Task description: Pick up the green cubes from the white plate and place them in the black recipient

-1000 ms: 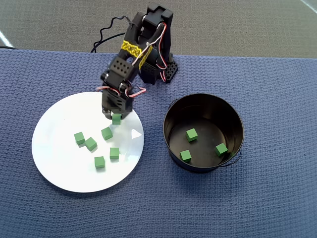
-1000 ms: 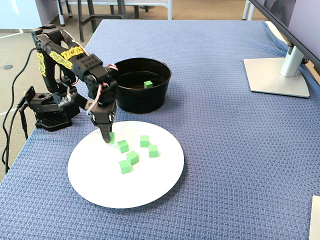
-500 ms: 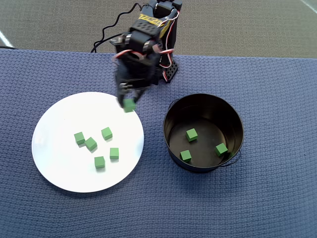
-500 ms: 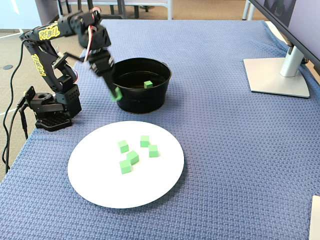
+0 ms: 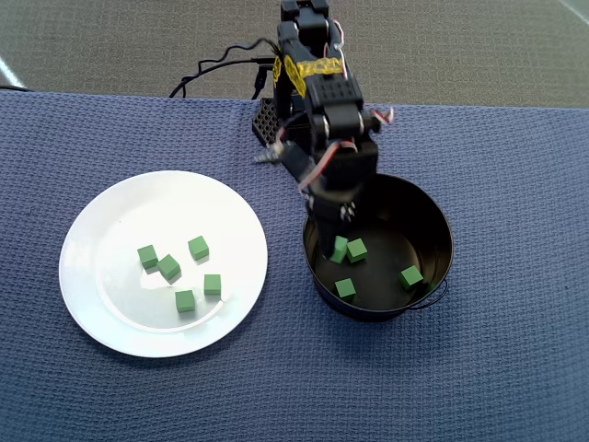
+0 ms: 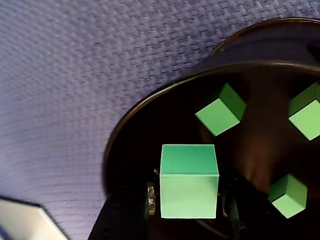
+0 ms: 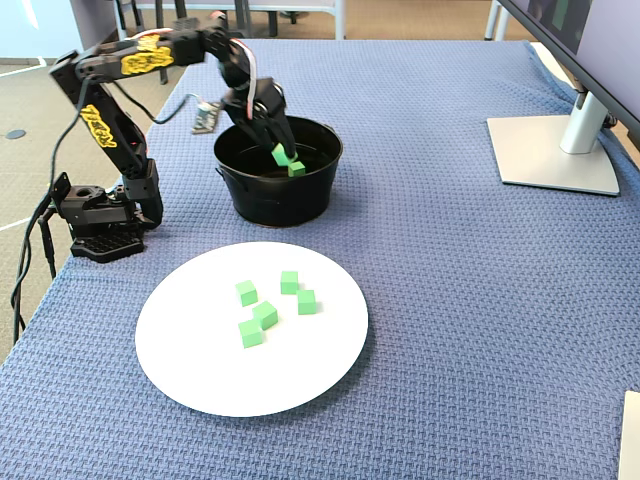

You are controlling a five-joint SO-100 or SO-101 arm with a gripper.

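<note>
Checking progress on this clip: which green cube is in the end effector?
The cube between the end effector's fingers, over the black pot's left side in the overhead view; the other pot cubes lie loose.

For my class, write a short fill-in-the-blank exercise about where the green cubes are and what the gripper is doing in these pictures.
1. The white plate holds ____ green cubes.
2. The gripper is shut on one green cube above the black ____.
3. Three loose cubes lie inside the pot; the one nearest its wire ____ sits apart.
4. Plate and pot rest on a ____ cloth.

Missing words: five; pot; handle; blue
</note>
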